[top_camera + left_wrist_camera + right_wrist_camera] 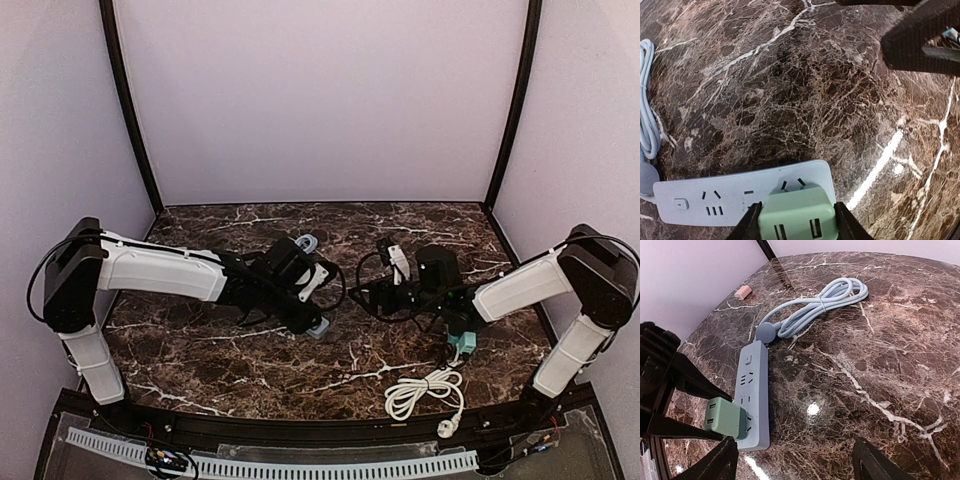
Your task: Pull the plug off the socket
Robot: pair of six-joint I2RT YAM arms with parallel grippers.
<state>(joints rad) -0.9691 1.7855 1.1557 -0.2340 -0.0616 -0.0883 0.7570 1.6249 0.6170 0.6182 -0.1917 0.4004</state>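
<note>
A pale green plug (pixel 797 217) sits in the end outlet of a light blue socket strip (pixel 715 200) that lies flat on the marble table. My left gripper (pixel 797 222) is closing on the plug, one black finger at each of its sides. In the right wrist view the plug (pixel 725 419) and the strip (pixel 752 390) lie at the left, with the left gripper's fingers (pixel 695 385) around the plug. My right gripper (pixel 795 462) stands open above bare marble, to the right of the strip and apart from it. From above, the left gripper (pixel 315 322) covers most of the strip.
The strip's blue cable (pixel 815 307) lies coiled beyond it, towards the back wall. A small pink object (pixel 743 291) rests at the table's left edge. A coiled white cable (pixel 425 390) and a teal block (pixel 462 342) lie near the right arm's base.
</note>
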